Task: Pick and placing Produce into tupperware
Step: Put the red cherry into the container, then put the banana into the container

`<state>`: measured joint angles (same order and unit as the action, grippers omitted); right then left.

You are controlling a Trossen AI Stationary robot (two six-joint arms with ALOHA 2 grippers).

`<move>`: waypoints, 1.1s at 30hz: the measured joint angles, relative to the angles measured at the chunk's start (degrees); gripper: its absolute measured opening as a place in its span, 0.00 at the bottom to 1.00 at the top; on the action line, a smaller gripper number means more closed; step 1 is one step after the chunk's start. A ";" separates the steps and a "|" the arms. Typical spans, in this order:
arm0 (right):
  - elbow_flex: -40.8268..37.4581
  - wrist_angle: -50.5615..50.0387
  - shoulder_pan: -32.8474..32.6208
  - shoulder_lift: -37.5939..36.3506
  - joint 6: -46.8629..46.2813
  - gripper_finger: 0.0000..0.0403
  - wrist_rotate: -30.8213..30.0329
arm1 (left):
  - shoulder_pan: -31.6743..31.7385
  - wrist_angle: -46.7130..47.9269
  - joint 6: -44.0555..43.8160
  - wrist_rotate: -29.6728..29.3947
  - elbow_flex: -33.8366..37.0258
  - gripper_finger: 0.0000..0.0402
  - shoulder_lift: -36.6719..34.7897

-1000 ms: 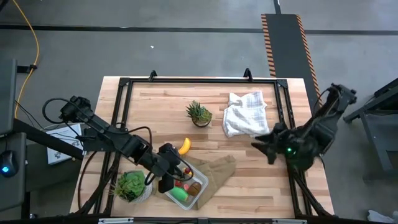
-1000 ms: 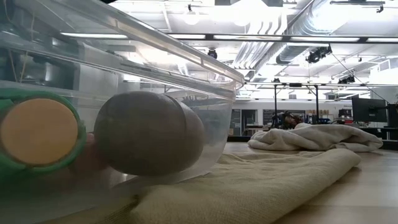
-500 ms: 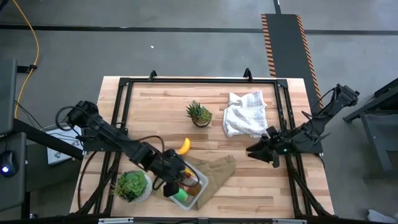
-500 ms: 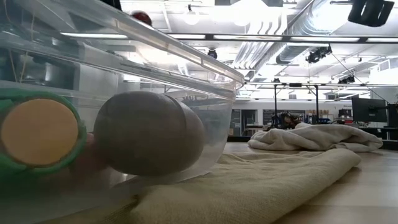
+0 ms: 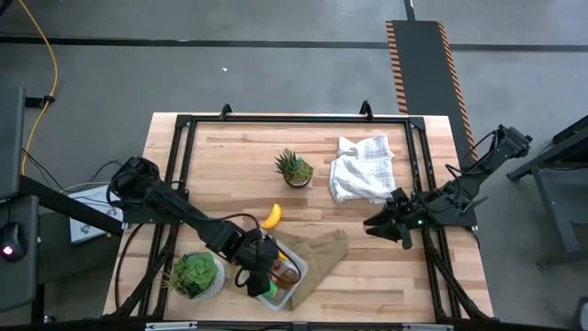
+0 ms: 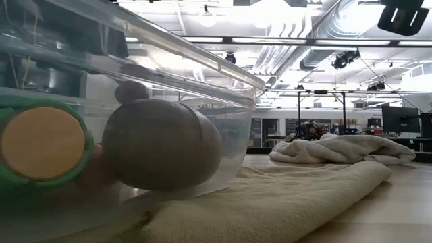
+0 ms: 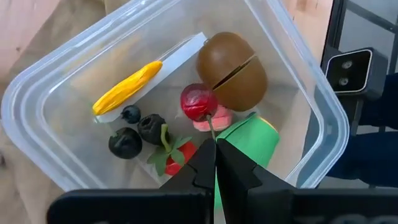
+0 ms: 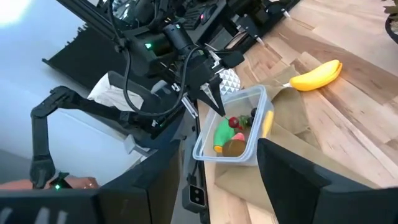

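- Pale wooden planks make up the table (image 5: 239, 161), framed by a black metal rail, with grey floor all round it.
- Nearest the front edge, the left gripper (image 5: 260, 275) hangs just above the clear, rounded-square plastic tupperware box (image 5: 296, 268); in the left wrist view its two dark fingers (image 7: 239, 167) are pressed together on the thin stem of a small red cherry-like toy fruit (image 7: 198, 102), which dangles inside the box.
- Under and beside that pinched fruit lie a brown kiwi split by a seam (image 7: 232, 70), a green cylinder with a tan end (image 7: 249, 140), a pink piece, a red strawberry with green leaves (image 7: 175, 155), three dark round berries (image 7: 125, 142) and a long yellow-orange piece (image 7: 127, 88) against a pale flat strip.
- The box sits on a crumpled tan cloth (image 5: 322, 250), which spreads out to the right of the left gripper.
- Just to that gripper's left stands a leafy green plant in a white pot (image 5: 194, 273).
- Slightly beyond the gripper, a yellow toy banana (image 5: 272, 216) lies on bare wood, outside the box.
- Farther back stand a spiky green potted plant (image 5: 294, 167) and a crumpled white cloth (image 5: 361, 168).
- The right gripper (image 5: 378, 225) waits well apart at the table's right side, fingers partly open and empty, pointing toward the box.
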<state>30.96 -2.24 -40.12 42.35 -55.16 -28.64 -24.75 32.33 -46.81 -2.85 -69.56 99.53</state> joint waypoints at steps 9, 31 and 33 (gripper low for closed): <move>0.00 -0.35 0.00 -0.02 0.00 0.50 -0.02 | 0.00 -0.88 -0.16 -1.42 0.00 0.00 0.63; 0.02 -1.42 0.00 0.00 -0.30 0.50 -0.09 | 4.44 4.39 -5.94 2.25 -6.76 0.21 0.32; 0.02 -1.42 0.00 0.00 -0.04 0.50 -0.10 | 5.72 6.12 -5.70 2.18 -9.58 0.21 0.30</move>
<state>30.98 -3.66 -40.12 42.35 -55.20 -28.74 -19.03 38.45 -52.51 -0.67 -79.14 99.83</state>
